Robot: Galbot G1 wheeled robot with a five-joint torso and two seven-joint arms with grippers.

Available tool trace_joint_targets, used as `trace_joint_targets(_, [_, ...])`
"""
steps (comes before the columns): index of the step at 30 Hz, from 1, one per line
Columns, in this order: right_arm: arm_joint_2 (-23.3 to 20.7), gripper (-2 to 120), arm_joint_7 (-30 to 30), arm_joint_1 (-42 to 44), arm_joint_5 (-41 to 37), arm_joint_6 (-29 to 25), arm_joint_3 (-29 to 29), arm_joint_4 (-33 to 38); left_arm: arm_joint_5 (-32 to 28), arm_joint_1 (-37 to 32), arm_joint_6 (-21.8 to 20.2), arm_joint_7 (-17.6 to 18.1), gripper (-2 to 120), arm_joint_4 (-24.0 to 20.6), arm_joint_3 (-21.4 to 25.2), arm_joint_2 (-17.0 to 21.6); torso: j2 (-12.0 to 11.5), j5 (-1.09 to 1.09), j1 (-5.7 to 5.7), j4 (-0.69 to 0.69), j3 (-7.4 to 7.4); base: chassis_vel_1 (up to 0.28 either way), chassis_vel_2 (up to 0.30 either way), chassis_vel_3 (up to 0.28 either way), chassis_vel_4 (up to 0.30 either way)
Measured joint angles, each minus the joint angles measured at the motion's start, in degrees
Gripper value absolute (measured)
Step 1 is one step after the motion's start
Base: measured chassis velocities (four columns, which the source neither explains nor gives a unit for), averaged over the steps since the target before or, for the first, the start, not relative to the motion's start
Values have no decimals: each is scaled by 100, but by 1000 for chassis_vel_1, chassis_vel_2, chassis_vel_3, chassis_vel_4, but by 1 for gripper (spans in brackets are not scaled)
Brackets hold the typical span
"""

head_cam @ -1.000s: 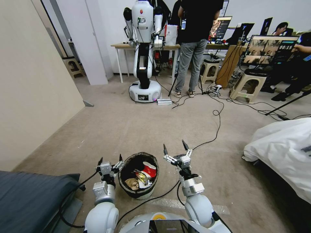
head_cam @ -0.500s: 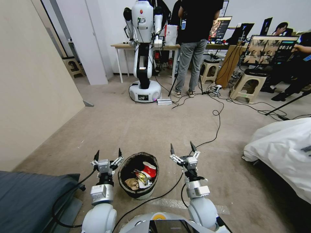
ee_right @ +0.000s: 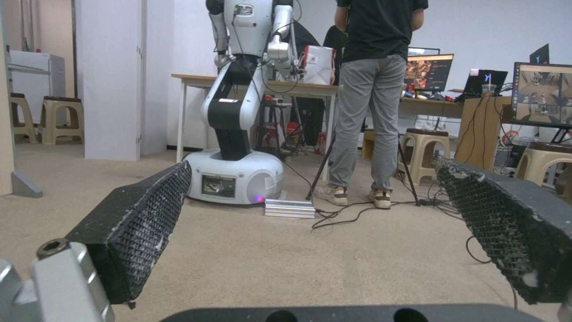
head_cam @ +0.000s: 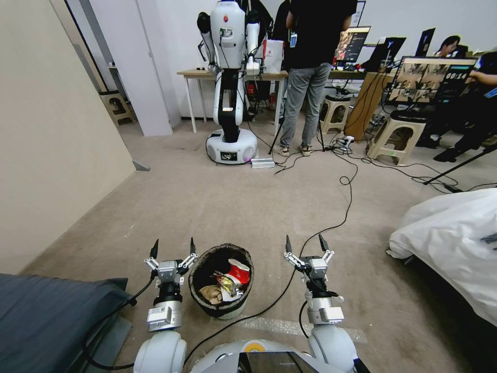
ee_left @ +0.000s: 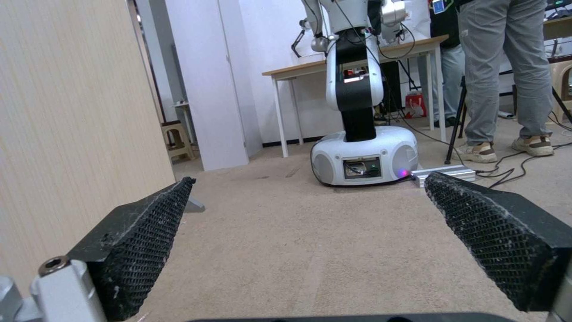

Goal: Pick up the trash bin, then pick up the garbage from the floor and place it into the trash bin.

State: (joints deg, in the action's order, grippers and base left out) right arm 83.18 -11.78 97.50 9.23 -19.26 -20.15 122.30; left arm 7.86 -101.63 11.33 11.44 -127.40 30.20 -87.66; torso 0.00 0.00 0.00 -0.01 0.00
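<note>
The trash bin (head_cam: 220,310), white with a black bag over its rim, stands on the carpet just in front of me in the head view. Inside lies the garbage (head_cam: 226,284): a red-white packet, a yellow wrapper, brown paper. My left gripper (head_cam: 172,247) hovers open just left of the bin, apart from it. My right gripper (head_cam: 305,242) is open a little way to the bin's right. In the left wrist view the left gripper (ee_left: 307,197) has bare carpet between its pads; the right gripper (ee_right: 310,192) likewise holds nothing.
Another white robot (head_cam: 230,77) stands ahead by a table, a person (head_cam: 313,72) beside it. Black cables (head_cam: 344,202) trail across the carpet. A dark cushion (head_cam: 46,316) lies at lower left, white bedding (head_cam: 450,248) at right, a beige wall panel (head_cam: 52,129) at left.
Both arms have swung outward from the bin: the right gripper moved right and slightly nearer me, the left straightened and rose beside the bin. The bin stays put.
</note>
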Motion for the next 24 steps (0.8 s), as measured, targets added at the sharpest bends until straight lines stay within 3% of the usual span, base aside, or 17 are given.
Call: trace_joint_targets(24, [-6, 100, 5, -7, -5, 1, 10, -3, -13, 3, -30, 8, 100, -2, -1, 0, 0, 0, 0, 0, 0, 0, 0, 0, 0])
